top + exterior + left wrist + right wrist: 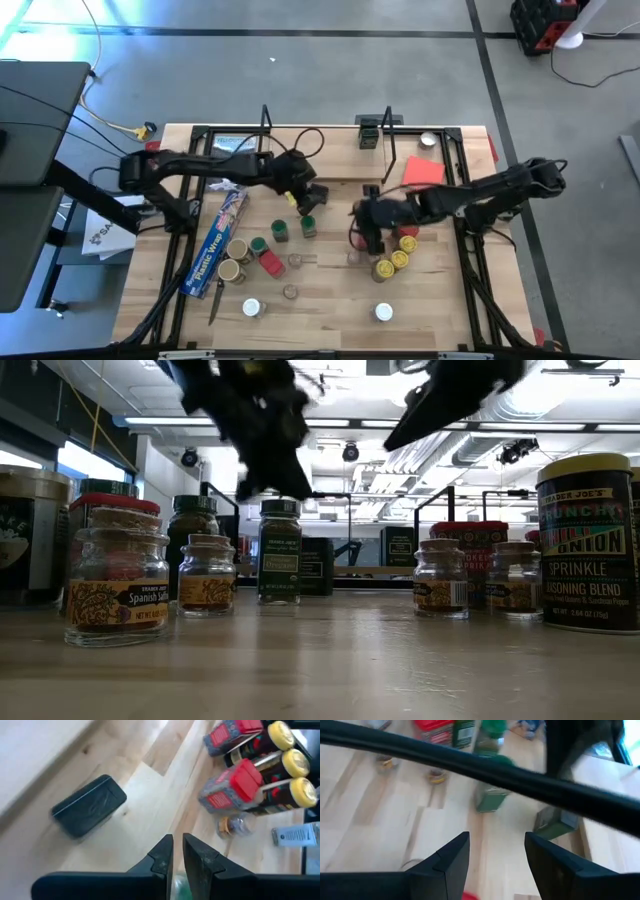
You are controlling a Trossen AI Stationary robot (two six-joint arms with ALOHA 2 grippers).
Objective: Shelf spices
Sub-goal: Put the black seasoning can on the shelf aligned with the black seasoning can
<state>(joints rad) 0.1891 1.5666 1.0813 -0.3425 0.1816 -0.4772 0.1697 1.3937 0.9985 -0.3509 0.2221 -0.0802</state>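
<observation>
Left gripper (303,196) sits above centre in the high view, over a green-lid jar (308,224). In the left wrist view its fingers (162,857) are nearly together with a green blur between the tips; can't tell if that jar is actually gripped.

Right gripper (368,225) is right of centre in the high view, jaws apart with nothing between them, beside a cluster of yellow-lid jars (398,252) and a red tin (231,787).

More spices lie lower left of centre: a tan-lid jar (238,249), a red-lid jar (271,263), a white-lid jar (251,308), and another white lid (383,312) lower centre-right.

Shelf (340,160) runs along the top of the table, with a dark tin (368,138) on it.

A blue wrap box (217,241) lies diagonally at left, a red sheet (423,171) upper right.

In the low view, small glass jars (116,571) stand across the tabletop, a big yellow-lid tin (589,540) at far right.
</observation>
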